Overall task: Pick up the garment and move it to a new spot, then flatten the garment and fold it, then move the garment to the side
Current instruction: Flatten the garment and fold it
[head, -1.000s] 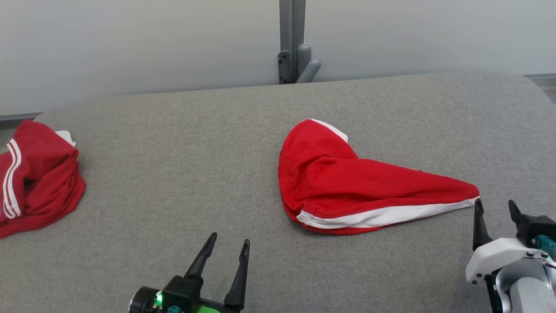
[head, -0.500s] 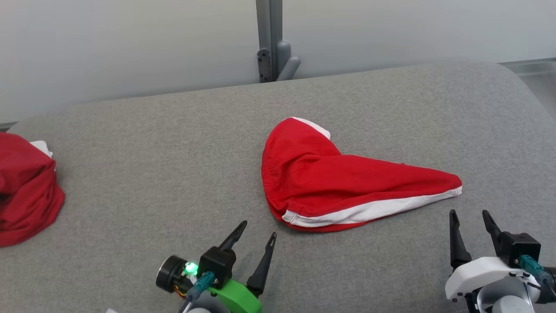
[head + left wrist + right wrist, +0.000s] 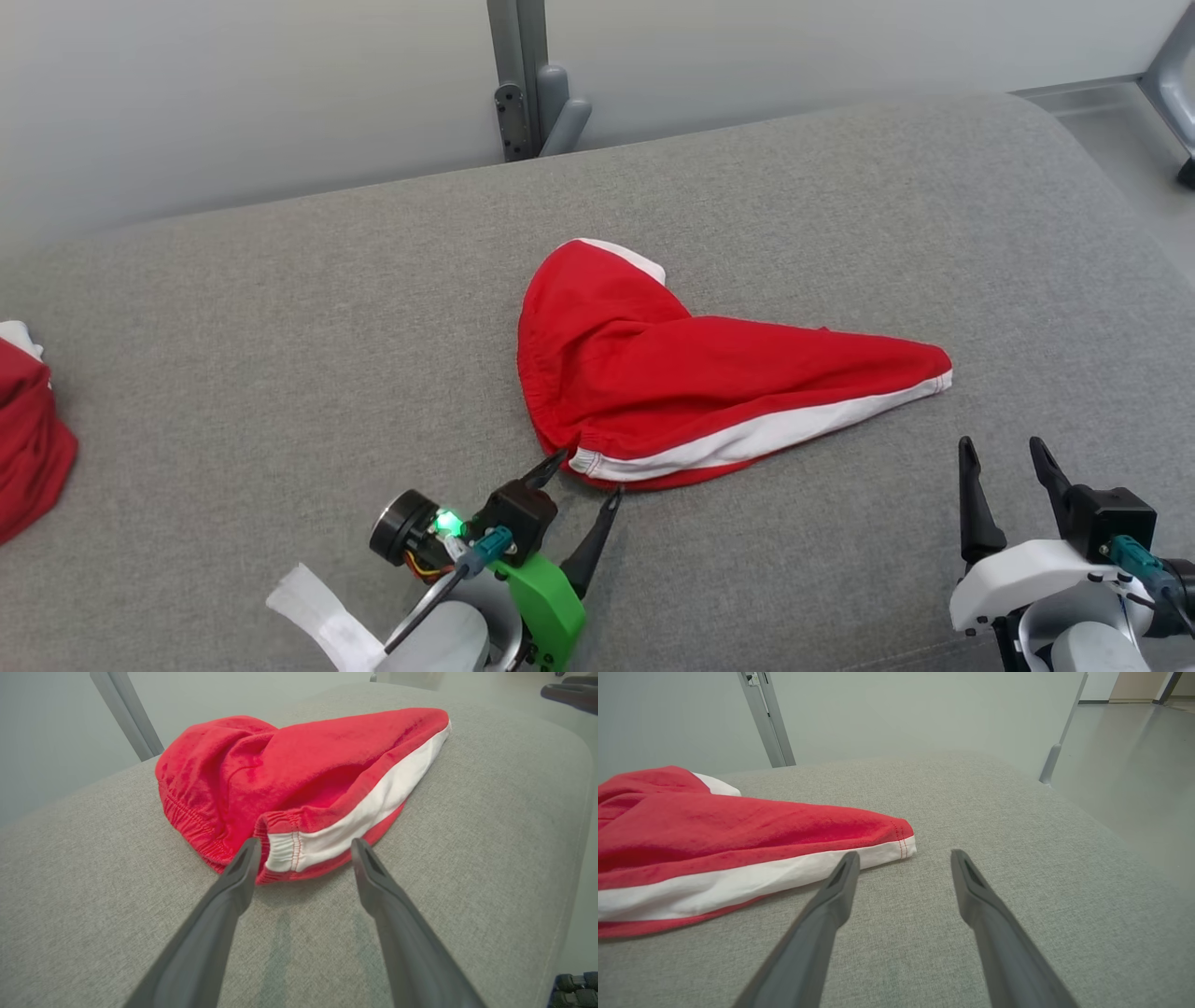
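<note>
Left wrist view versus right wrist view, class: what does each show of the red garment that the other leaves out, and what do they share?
Left wrist view: the gathered elastic waistband of the red garment, its corner framed between the fingertips of the open left gripper. Right wrist view: the stitched hem end, ahead of the open right gripper, plus shiny floor past the surface's edge. Shared: the garment, its white stripe, the grey fabric surface and a grey post.

Left tool (image 3: 583,476) fingers spread, angled right; right tool (image 3: 1004,448) fingers spread, upright
</note>
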Robot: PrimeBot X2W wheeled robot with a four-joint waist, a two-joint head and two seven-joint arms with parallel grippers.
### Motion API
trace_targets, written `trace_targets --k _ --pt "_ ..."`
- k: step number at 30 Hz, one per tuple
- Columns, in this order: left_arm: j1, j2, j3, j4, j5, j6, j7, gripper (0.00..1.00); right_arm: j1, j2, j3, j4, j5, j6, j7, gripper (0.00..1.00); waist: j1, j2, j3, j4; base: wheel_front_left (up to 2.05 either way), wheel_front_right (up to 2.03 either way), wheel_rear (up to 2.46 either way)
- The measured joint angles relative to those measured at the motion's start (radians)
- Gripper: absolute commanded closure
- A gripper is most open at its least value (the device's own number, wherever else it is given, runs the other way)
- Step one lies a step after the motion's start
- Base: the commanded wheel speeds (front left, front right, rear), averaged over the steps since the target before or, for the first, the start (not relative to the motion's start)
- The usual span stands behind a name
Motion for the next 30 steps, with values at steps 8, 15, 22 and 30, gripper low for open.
trace_targets --k 8,15,22,30 --pt "-0.059 0.011 -0.035 0.064 -0.032 0.0 0.0 0.0 -0.009 -0.001 0.001 -0.001 0.0 0.0 0.0 0.0 0.0001 0.0 0.021 -0.021 0.0 0.0 0.0" --pt "-0.103 0.015 -0.081 0.126 -0.08 -0.001 0.0 0.16 -0.018 -0.002 0.007 -0.006 0.002 0.0 0.0 0.0 0.0001 0.0 0.036 -0.035 0.0 0.0 0.0" --pt "-0.135 0.026 -0.145 0.148 -0.117 -0.001 0.0 1.0 -0.021 -0.001 0.004 -0.009 0.003 0.0 0.0 0.0 0.0001 0.0 0.046 -0.037 0.0 0.0 0.0" --pt "-0.135 0.036 -0.195 0.148 -0.189 -0.002 0.0 1.0 -0.019 -0.002 0.0 0.0 0.0 0.0 0.0 0.0 0.0001 0.0 0.035 -0.012 0.0 0.0 0.0"
